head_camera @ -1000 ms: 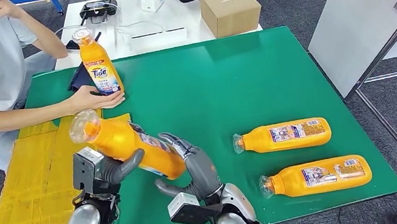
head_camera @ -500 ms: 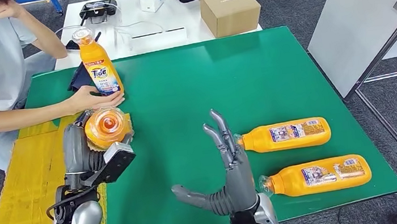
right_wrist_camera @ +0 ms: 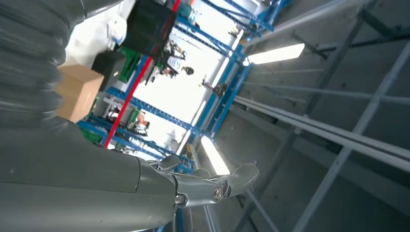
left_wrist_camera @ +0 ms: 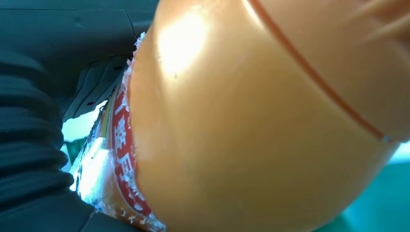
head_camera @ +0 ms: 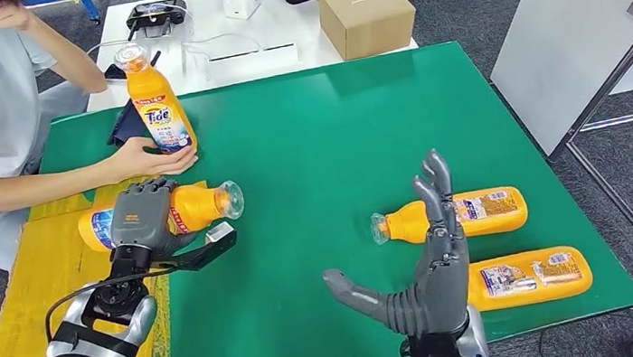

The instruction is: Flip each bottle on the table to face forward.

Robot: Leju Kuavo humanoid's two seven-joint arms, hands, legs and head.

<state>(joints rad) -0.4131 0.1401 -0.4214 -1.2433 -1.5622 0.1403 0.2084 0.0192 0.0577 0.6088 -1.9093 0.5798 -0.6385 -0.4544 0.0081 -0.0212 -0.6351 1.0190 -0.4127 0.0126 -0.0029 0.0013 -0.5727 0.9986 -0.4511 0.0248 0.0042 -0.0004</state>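
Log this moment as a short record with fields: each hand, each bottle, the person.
left hand: grips the held bottle, which lies level, cap toward the table's middle
right hand: holds nothing, fingers spread, raised in front of the two lying bottles
far lying bottle: on its side on the green table
near lying bottle: on its side
upright bottle: standing, steadied by the person's hand

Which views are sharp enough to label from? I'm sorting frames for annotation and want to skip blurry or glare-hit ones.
Head view: evenly lit and sharp; the bottle in the left hand reads clearly. Left wrist view: that bottle sits too close, soft, with a bright glare patch. Right wrist view: points up at ceiling lights that blow out, while the right hand stays fairly crisp.
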